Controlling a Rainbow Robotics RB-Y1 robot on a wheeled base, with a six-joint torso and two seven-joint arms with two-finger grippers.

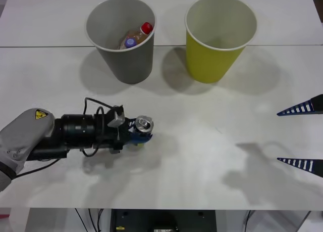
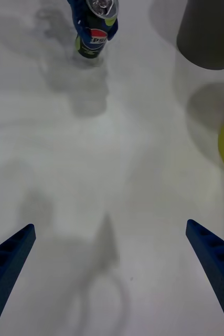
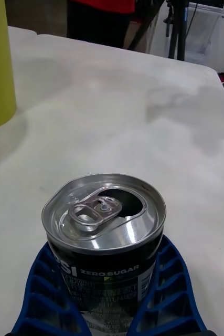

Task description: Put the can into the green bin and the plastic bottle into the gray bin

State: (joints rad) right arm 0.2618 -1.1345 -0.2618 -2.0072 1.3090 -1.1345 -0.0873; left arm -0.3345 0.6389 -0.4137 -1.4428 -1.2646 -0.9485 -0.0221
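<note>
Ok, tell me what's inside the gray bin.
The gray bin holds two bottles, one red-capped, one purple-capped. Its wall hides their lower parts and the bottom.

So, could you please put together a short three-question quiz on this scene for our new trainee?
1. True or false: the left gripper is closed around the small dark drinks can with the silver pull-tab top.
2. What already lies inside the large gray tapered bin?
A. a can
B. capped bottles
C. nothing
3. Fill in: the right gripper, near the table's right edge, has its blue ribbed fingers ____.

Key
1. True. The fingers wrap the can's body, and the can is held upright above the white table.
2. B. A red cap and a purple cap show; the large yellow-green tapered bin looks empty.
3. Open, holding nothing.
</note>
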